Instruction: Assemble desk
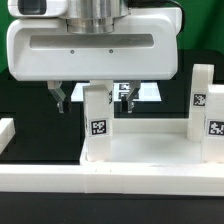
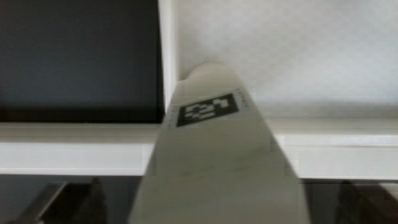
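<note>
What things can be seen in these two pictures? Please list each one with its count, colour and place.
desk top: one, white, in the middle, against the front rail.
legs: three standing on the desk top, white with black-and-white tags; one between the fingers, two at the exterior view's right.
rail: one, white, along the front.
marker board: one, white, behind the gripper.
table: one, dark.
gripper: one, white body, dark fingers, open around the leg.

A white tagged leg (image 2: 210, 150) stands upright between the spread fingertips (image 2: 54, 200), white desk top (image 2: 267, 60) behind.
</note>
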Tool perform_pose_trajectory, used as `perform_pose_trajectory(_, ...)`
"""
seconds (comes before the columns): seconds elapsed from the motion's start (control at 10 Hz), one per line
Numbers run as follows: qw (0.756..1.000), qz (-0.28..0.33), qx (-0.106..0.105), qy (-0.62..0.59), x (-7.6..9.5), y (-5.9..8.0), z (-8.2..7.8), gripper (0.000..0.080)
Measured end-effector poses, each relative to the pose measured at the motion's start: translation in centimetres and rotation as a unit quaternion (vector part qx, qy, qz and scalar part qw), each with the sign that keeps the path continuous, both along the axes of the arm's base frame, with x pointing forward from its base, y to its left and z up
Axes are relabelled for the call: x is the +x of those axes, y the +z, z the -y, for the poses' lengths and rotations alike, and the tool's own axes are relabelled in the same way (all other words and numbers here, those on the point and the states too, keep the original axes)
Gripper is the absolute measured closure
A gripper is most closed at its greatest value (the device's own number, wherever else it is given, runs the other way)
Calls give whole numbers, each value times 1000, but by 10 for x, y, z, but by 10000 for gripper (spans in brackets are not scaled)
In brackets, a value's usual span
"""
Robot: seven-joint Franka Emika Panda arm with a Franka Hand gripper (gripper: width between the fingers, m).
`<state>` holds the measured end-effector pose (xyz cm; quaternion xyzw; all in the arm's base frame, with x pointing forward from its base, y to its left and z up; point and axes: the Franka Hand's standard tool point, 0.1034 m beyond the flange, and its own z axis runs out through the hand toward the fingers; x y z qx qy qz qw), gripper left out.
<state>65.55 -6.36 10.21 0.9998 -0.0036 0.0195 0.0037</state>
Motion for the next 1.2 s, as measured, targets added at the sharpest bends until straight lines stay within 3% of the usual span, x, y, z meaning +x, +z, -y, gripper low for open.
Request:
perform_pose_trajectory(0.2,999,-2,-2,39,-1,-1,1,150)
perform_pose_trajectory(0.3,999,-2,-3,38,-1,-1,1,263)
perform_pose_trajectory(0.4,999,-2,-3,38,-1,-1,1,263)
perform_pose_trajectory(0.5,999,-2,-3,38,-1,-2,1,432)
perform_pose_trajectory(0.6,1000,-2,-2,30,-1,-2,1,432)
perform_pose_trajectory(0.7,1000,-2,-2,24,-1,-2,1,511)
perform_pose_trajectory(1.2,991,-6,16,-130,-3,-2,6,511)
